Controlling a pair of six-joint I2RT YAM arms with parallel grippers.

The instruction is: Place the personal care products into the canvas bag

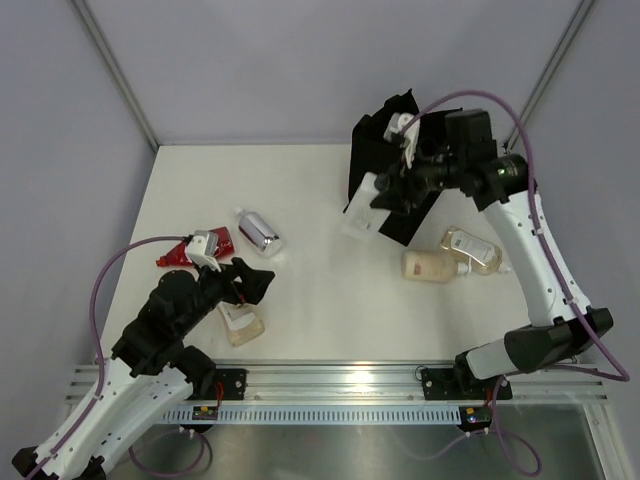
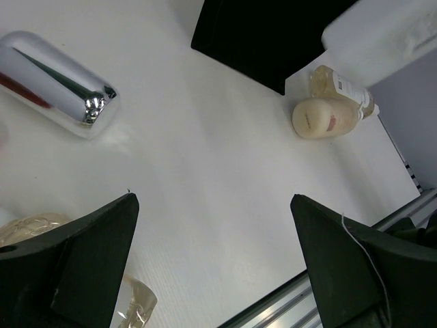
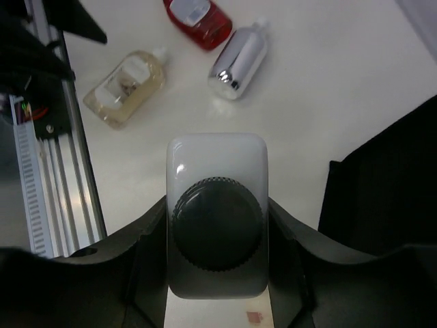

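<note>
Top external view is taken first: what is seen at the right gripper?

A white bottle with a black cap is clamped between its fingers, at the front left edge of the canvas bag. Whether bottle and bag touch cannot be told.

Is that grip borne out from the right wrist?

It is. The cap is seen end-on, and the fingers are pressed against the two sides of the bottle's body. Black fabric of the bag is seen just to the right.

How is the left gripper found?

Its fingers are spread wide apart and nothing is held between them. Only bare table is seen in the gap from the left wrist.

Which products are laid on the table?

A silver cylinder and a red tube are laid just beside each other at the left, beyond the left gripper. A clear bottle of pale liquid is partly covered by the left arm. At the right, a beige bottle and an amber bottle are laid side by side, near the bag's front.

Can anything be made out inside the bag?

Nothing can be told; its interior is hidden by the right arm and by dark fabric.
</note>
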